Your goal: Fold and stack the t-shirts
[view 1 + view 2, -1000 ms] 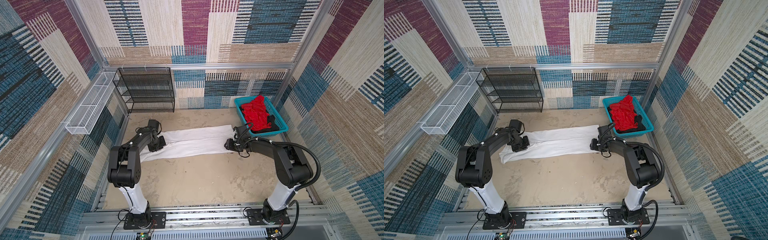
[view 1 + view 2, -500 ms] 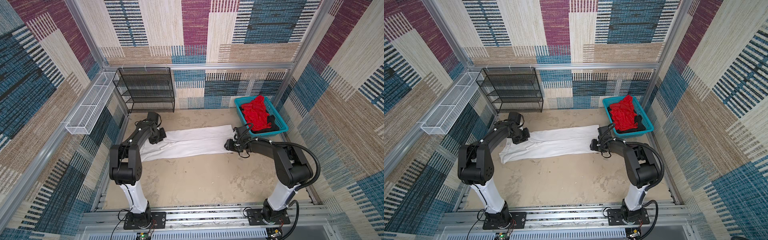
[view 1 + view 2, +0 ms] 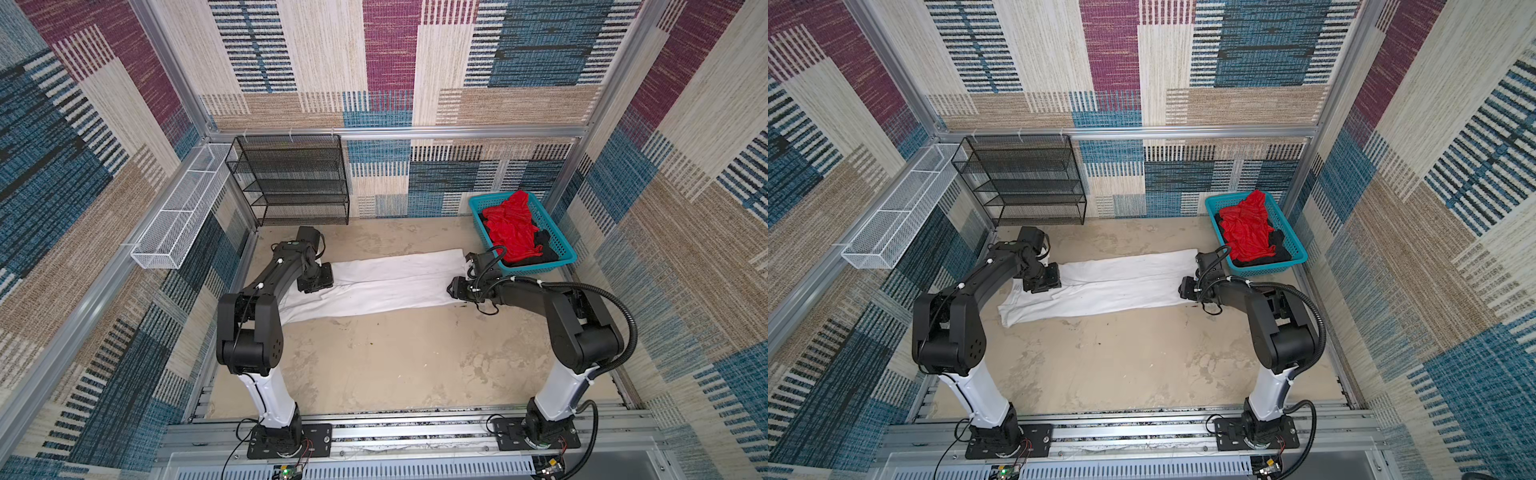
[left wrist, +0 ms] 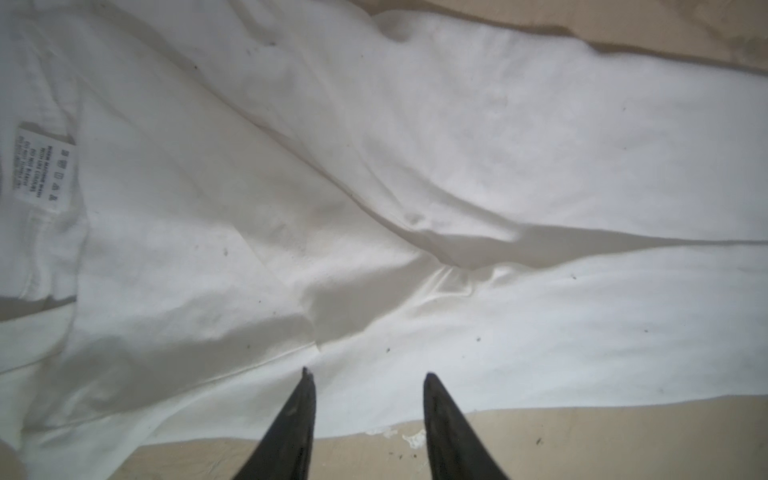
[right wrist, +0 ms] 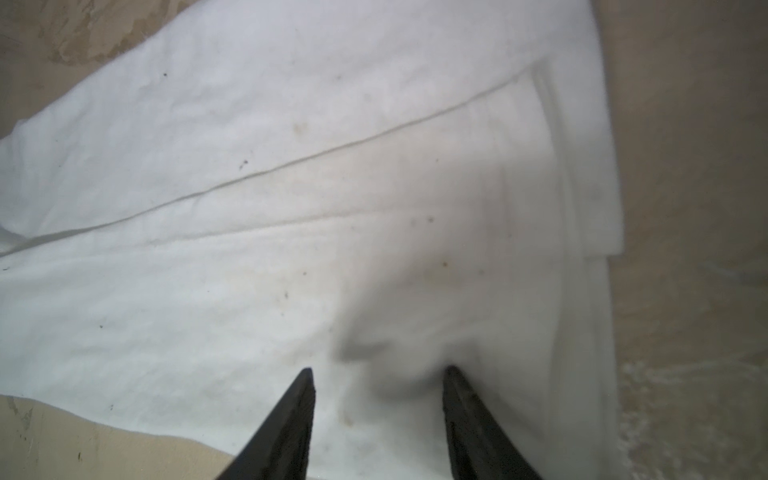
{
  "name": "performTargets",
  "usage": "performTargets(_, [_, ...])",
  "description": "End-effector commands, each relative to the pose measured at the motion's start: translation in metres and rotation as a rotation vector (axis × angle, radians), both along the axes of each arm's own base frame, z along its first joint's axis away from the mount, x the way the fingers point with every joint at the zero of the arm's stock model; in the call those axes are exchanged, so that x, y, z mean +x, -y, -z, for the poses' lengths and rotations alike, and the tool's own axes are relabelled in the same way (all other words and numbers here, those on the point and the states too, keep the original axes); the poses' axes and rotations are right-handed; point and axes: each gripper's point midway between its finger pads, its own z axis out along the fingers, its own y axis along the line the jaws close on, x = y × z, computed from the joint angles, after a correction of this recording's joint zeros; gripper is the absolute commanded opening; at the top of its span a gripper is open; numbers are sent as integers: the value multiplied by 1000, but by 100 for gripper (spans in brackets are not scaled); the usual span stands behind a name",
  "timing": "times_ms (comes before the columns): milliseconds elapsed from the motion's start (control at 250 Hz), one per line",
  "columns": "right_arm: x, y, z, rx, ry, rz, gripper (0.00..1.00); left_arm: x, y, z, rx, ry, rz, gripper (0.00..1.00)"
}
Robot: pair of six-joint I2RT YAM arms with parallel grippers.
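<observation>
The white t-shirt (image 3: 386, 286) (image 3: 1113, 286) lies folded into a long strip across the table in both top views. My left gripper (image 3: 316, 286) (image 3: 1046, 284) hovers over the shirt's left part. In the left wrist view this gripper (image 4: 366, 372) is open, with only white cloth (image 4: 415, 187) below it. My right gripper (image 3: 455, 289) (image 3: 1185, 287) sits at the strip's right end. In the right wrist view it (image 5: 379, 369) is open too, its tips down on the cloth (image 5: 291, 208). The red t-shirt (image 3: 511, 232) (image 3: 1246, 232) lies crumpled on the black t-shirt (image 3: 544, 249) (image 3: 1277, 245).
The red and black shirts fill a turquoise basket (image 3: 540, 268) (image 3: 1271, 268) at the back right, just behind the right gripper. A black wire shelf (image 3: 291, 183) stands against the back wall. A white wire basket (image 3: 183, 216) hangs on the left wall. Patterned walls enclose the sandy table.
My left gripper was shut a second ago and now stands open over the white shirt's left part; its arm has shifted slightly. The right arm has not moved.
</observation>
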Motion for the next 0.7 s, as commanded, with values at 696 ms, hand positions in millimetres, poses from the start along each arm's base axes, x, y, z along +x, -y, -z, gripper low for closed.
performTargets(696, [-38, 14, 14, -9, -85, 17, 53, -12, 0, 33, 91, -104, 251, 40])
